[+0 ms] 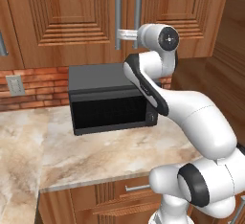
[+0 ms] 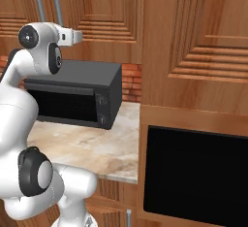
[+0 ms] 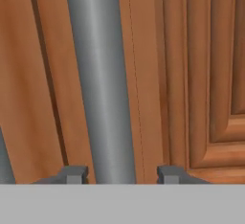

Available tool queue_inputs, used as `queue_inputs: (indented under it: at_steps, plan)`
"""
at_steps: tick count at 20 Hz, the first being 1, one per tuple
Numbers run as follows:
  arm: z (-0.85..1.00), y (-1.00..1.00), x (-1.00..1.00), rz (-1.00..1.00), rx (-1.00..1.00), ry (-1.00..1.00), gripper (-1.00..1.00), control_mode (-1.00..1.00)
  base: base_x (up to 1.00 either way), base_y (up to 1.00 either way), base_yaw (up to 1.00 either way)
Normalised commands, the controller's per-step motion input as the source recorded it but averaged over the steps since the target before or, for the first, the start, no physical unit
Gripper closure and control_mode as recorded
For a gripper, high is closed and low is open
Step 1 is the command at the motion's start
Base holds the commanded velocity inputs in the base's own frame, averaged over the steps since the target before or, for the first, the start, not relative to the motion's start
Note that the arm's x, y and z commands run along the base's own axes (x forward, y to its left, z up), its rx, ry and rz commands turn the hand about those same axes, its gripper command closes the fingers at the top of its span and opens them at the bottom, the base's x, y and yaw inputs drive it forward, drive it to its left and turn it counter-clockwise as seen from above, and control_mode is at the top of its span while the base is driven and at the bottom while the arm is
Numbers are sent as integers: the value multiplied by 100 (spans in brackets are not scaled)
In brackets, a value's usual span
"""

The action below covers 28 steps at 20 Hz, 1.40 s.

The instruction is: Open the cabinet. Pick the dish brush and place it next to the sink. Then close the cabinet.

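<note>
Arm reaches up and forward to the cabinet, a wide brown wooden wall unit with stepped raised panels; both doors sit flush, closed. Two long vertical silver bar handles stand side by side at the middle seam: the left handle and the right handle. In the left base view the gripper sits level at the right handle, low on the bar, the white hand just right of it. In the right base view the hand points toward the same pair of bars, its tip near the cabinet face. From the hand view, a handle bar runs up between the two dark fingertips, one tip on each side of it; the tips stand apart with the bar in the gap, a little space showing on the right side, and I cannot tell whether they already press on the metal. Below the cabinet a black microwave sits on the marbled beige counter, against a red brick backsplash with a pale wall outlet. To the right in the right base view, a tall wooden unit holds a black oven front. Dish brush nowhere visible with the doors closed.
</note>
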Motion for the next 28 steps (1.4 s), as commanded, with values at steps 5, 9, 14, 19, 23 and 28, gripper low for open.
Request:
queue_inputs:
  at_steps: [5,9,14,19,23,28]
  plan:
    - [0,0,0,0,0,0,100,-100,0,0,0]
    - [0,-12,4,0,0,0,100,-100,0,0,0]
    - [0,-62,-3,-2,0,0,100,-100,0,0,0]
    - [1,-70,-19,-3,0,0,100,-100,0,0,0]
    - [6,-66,-24,-1,0,0,100,-100,0,0,0]
    - [16,-57,-30,0,1,0,100,-100,0,0,0]
